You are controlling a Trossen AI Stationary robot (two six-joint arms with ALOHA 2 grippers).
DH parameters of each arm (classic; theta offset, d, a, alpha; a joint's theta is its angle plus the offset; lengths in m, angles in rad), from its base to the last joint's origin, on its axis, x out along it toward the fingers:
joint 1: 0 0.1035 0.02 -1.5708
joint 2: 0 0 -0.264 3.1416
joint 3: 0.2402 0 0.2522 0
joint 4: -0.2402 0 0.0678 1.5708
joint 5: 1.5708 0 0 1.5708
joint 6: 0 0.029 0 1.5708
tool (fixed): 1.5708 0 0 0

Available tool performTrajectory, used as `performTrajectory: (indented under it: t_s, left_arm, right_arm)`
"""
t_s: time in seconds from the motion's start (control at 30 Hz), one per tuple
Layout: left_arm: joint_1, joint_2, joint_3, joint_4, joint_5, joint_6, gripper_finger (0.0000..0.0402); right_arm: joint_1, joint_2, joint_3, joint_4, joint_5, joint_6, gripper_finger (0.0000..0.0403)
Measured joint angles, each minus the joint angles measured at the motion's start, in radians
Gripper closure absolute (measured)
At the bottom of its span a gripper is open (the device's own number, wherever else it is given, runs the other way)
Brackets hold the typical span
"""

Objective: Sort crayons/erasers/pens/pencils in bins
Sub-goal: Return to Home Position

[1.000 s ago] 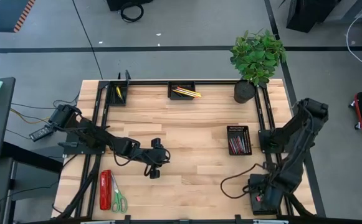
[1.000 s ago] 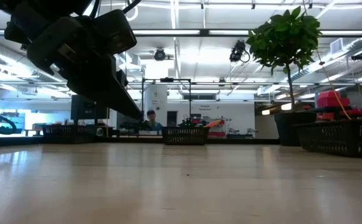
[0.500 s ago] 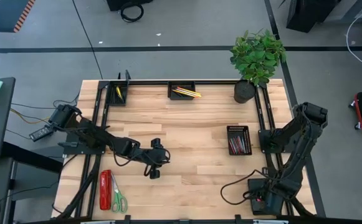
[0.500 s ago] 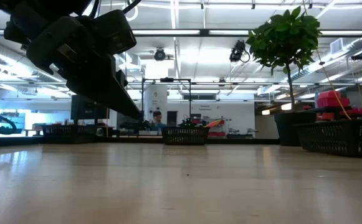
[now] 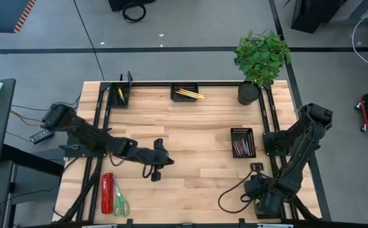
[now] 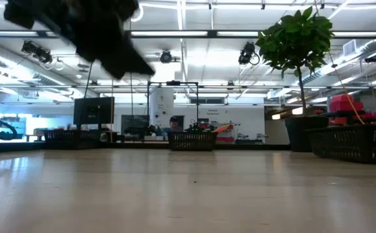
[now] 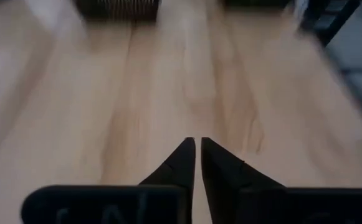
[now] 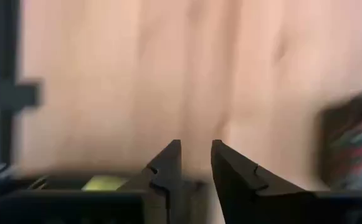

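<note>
Three black mesh bins show in the high view. The far middle bin (image 5: 185,92) holds yellow pencils (image 5: 189,94). The far left bin (image 5: 120,95) holds something yellow. The right bin (image 5: 242,142) holds red, blue and grey pens (image 5: 239,147). My left gripper (image 5: 168,161) hangs shut over bare wood left of the middle, pointing toward the table's right; in its wrist view the gripper (image 7: 197,146) has nothing between the fingers. My right gripper (image 5: 255,178) stands open above the near right corner, tipped steeply down and holding nothing (image 8: 196,149).
A red stapler (image 5: 107,192) and green-handled scissors (image 5: 120,204) lie at the near left. A potted plant (image 5: 250,92) stands at the far right corner. Black frame rails (image 5: 101,126) run along the left and right sides. The middle of the table (image 5: 196,158) is bare wood.
My left gripper has risen from the table; in the low view it has climbed toward the top of the picture. My right gripper has moved from the near right corner toward the table's left and far side, and its wrist has rolled.
</note>
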Motion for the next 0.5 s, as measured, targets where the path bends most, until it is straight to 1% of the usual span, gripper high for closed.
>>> performTrajectory:
  t_s: [0.07,0.17,0.2,0.23,0.27,0.33,0.5]
  left_arm:
    - [0.000,-0.057,0.001,0.016,0.000,0.051,0.0376]
    - [0.000,-0.151,0.001,0.032,0.000,0.121,0.0389]
    - [0.000,-0.181,0.001,0.031,0.000,0.147,0.0391]
    - [-0.001,-0.212,0.000,0.024,0.000,0.178,0.0393]
    - [-0.004,-0.239,0.000,0.015,0.000,0.213,0.0393]
    - [-0.007,-0.289,0.000,-0.006,0.000,0.259,0.0392]
    - [0.003,-0.388,-0.001,-0.112,-0.001,0.270,0.0378]
  right_arm:
    - [-0.022,0.000,0.000,0.000,0.145,-0.089,0.0314]
    - [-0.055,0.000,0.000,0.000,0.433,-0.217,0.0324]
    - [-0.072,-0.004,0.000,0.000,0.503,-0.256,0.0327]
    - [-0.095,-0.011,0.000,0.000,0.543,-0.293,0.0330]
    - [-0.123,-0.021,0.000,0.000,0.561,-0.323,0.0333]
    - [-0.188,-0.047,0.000,0.000,0.564,-0.360,0.0338]
    - [-0.327,-0.130,0.000,0.000,0.568,-0.466,0.0354]
